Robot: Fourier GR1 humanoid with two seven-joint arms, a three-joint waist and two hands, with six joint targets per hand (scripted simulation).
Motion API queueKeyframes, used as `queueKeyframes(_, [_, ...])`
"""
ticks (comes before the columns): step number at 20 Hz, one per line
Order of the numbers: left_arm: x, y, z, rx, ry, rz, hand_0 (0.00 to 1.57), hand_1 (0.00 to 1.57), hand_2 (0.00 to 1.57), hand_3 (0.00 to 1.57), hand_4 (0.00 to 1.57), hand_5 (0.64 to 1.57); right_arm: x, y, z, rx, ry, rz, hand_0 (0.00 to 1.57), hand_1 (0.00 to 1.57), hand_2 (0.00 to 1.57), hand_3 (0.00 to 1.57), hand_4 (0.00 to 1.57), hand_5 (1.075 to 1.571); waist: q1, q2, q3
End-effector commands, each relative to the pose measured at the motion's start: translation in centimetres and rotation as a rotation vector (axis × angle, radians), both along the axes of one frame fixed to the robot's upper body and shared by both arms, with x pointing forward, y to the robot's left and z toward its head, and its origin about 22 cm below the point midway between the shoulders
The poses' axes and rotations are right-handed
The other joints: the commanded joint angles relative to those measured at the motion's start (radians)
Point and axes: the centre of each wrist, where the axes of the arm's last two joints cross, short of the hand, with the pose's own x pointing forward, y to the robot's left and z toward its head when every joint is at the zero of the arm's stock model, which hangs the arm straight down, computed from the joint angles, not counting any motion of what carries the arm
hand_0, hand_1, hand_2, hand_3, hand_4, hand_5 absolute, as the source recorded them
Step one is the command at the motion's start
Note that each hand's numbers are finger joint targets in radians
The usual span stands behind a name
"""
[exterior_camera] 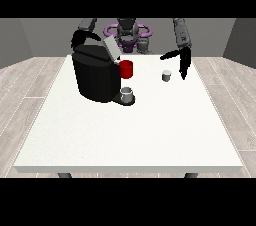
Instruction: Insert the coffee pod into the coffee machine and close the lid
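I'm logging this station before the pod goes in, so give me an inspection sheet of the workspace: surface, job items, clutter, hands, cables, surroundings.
Surface: white table, mostly bare towards the camera.
Job's things: black coffee machine at the view's left, lid raised, with a red pod holder; small white coffee pod standing on the table, apart from the machine.
Clutter: grey cup on the machine's base.
Hands: hand at the view's right open above the table beside the pod, not holding it; hand at the view's left behind the machine, fingers unclear.
Cables: nothing seen.
Surroundings: wood-plank floor, grey walls.
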Motion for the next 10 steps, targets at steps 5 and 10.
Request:
queueKeyframes(5, [0.7,-2.7,-1.8,0.135,0.055,-0.075,0.10,0.10,0.50,0.00,0.00,1.571,0.9,-0.3,-1.9,-0.022,0.073,-0.039,0.00,0.00,0.00,0.00,0.39,1.571,0.033,-0.015,0.0002])
queueKeyframes(10, [1.0,-1.5,-2.1,0.168,0.110,-0.062,0.81,0.81,0.85,0.50,0.00,1.571,1.8,-1.3,-2.6,-0.050,0.108,-0.069,0.00,0.00,0.00,0.00,0.42,1.571,0.051,-0.014,0.0002])
